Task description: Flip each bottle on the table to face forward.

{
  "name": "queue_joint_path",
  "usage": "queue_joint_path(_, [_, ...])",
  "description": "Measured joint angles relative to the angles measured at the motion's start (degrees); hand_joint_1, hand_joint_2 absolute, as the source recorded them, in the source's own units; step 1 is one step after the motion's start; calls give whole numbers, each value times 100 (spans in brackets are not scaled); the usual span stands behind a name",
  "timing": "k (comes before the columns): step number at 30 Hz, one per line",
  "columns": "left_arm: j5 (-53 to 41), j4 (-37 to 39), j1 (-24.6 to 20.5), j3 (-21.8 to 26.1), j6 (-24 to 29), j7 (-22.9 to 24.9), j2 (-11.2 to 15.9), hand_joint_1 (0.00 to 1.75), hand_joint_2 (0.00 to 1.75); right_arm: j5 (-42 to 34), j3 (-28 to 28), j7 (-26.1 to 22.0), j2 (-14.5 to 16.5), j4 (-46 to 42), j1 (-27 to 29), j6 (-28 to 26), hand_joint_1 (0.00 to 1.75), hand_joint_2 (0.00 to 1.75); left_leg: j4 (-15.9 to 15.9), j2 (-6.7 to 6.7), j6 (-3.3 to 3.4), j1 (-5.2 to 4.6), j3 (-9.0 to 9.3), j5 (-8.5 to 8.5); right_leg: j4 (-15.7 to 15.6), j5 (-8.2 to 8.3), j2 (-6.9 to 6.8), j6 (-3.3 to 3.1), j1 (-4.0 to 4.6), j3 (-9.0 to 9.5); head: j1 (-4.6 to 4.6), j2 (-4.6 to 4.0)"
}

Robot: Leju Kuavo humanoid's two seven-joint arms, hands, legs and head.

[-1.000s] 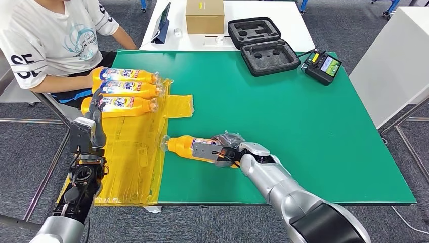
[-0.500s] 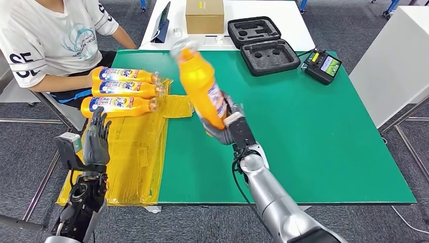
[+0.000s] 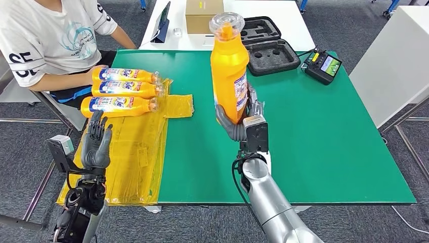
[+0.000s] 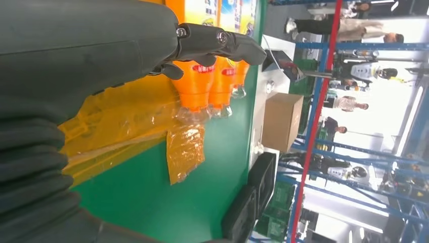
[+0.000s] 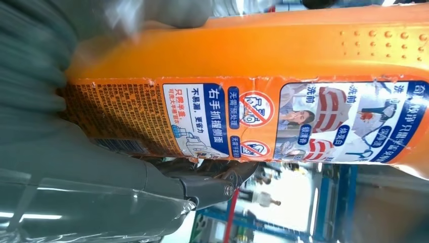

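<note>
My right hand (image 3: 242,121) grips the lower part of an orange bottle (image 3: 229,71) and holds it upright above the green table (image 3: 313,131), clear cap on top. In the right wrist view the bottle's back label (image 5: 283,121) with small print faces the camera, my fingers (image 5: 202,185) wrapped around it. Three more orange bottles (image 3: 121,91) lie side by side on a yellow plastic sheet (image 3: 131,152) at the table's left, blue labels up. My left hand (image 3: 96,142) is raised over the sheet's left edge, fingers apart and holding nothing. In the left wrist view its fingers (image 4: 217,43) point toward the bottles (image 4: 212,76).
A person in a white shirt (image 3: 45,40) sits at the table's far left corner, close behind the bottles. An open black foam case (image 3: 263,43) and a remote controller (image 3: 322,66) lie at the far right of the table. A cardboard box (image 3: 204,15) stands on the white table beyond.
My right hand lifted the bottle off the table and swung it from lying flat, through a tilt, to upright. My left hand moved slightly lower and stays spread.
</note>
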Motion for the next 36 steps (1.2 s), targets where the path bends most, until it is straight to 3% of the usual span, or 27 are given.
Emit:
queue_joint_path(12, [-42,-192,85,-176,-159,79,-60,0,175,50,155,1,-5,476,-35,452,175,175,0,0,0,0,-3,0,0,0,0,0,0,-2,-1,0])
queue_joint_path(16, [-114,-344,104,-462,-358,157,-92,0,175,137,404,3,76,1250,-174,909,175,175,0,-1,0,1,-4,0,0,0,-3,0,0,-2,1,0])
queue_joint_path(24, [-85,-914,351,-1264,-790,385,-122,0,175,341,763,90,305,2488,-388,1237,175,175,0,-2,0,-1,-8,-1,0,-1,-3,1,0,-4,0,0])
queue_joint_path(36, [351,-1144,563,-1856,-1063,745,-27,0,175,631,1029,373,437,3166,-548,1439,175,175,0,-2,-1,2,-8,0,0,0,-2,0,1,-8,0,0])
